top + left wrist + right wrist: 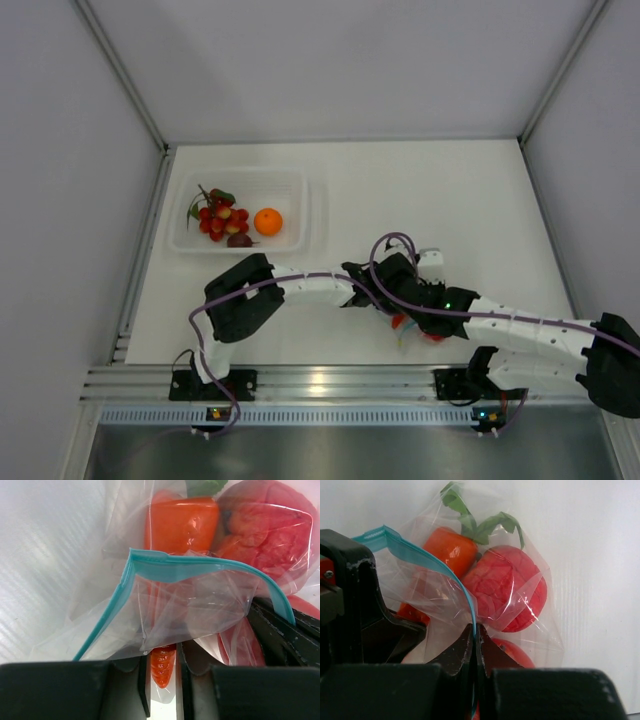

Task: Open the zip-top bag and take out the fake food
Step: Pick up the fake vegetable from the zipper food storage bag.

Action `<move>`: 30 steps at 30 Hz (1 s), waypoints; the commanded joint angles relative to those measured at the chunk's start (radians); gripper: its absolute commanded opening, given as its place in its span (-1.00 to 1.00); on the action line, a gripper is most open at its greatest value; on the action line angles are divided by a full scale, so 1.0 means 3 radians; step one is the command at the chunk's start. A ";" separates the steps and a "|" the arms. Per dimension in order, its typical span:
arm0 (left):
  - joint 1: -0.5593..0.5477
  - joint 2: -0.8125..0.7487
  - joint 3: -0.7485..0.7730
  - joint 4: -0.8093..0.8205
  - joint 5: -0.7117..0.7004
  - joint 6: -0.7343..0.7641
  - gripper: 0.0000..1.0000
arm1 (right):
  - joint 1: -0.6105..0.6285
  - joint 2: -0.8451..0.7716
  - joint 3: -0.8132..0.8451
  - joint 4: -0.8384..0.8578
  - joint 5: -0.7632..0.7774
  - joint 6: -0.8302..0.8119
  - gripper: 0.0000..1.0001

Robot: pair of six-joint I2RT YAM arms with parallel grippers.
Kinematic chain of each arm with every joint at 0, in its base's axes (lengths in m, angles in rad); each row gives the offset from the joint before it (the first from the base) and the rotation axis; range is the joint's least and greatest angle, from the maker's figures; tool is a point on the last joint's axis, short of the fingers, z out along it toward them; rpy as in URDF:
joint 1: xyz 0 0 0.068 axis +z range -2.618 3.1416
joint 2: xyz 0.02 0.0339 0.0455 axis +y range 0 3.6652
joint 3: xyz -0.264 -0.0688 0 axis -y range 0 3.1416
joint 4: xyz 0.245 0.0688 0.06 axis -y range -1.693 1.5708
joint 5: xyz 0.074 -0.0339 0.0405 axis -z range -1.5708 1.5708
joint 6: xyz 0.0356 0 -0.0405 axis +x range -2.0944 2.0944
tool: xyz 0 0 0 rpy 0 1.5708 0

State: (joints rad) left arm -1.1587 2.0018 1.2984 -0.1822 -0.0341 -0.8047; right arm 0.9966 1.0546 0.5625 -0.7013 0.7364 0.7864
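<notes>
- Left wrist view: the left tool (162,684) has its jaws a narrow slit apart, with clear film of the zip-top bag (200,605) running down into the slit. Whether they actually pinch the film cannot be told.
- The teal zip strip (200,568) arches across the middle, its two sides parted into a loop.
- Inside the bag lie a carrot (182,525), whose ridged tip shows just beyond the slit, and a red round fruit (270,535) to its right.
- Right wrist view: the right tool (476,647) is fully closed, its jaws clamped on the zip strip where it dips down to them.
- Beyond it the bag holds the carrot with its green top up, the red fruit touching it, and a second red fruit (512,652) lower down.
- Top view: both arms meet over the bag near the front of the white desk (480,200).
- Well apart, at the far left, a clear tray (305,215) holds a red berry cluster (220,215), an orange (267,221) and a small dark piece (239,240).
</notes>
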 commanded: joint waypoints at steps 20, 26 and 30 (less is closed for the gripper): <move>-0.0392 -0.0915 -0.0534 -0.0242 -0.0879 -0.0370 -1.00 | 0.0589 -0.0084 0.0130 0.1555 0.0127 -0.0371 -1.00; -0.0239 -0.1007 -0.0621 -0.0216 -0.0357 -0.0355 -1.00 | 0.0651 -0.0319 -0.0176 0.2040 0.0439 -0.0820 -1.00; -0.0065 -0.1079 -0.0636 -0.0206 -0.0112 -0.0329 -1.00 | 0.0646 -0.0478 -0.0320 0.2271 0.0495 -0.1036 -1.00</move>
State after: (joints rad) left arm -1.1942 1.7355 1.1244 -0.2630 -0.1810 -0.8906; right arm 1.1831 0.9680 0.4706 -0.2401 0.8227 0.5877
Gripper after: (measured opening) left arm 0.292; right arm 0.006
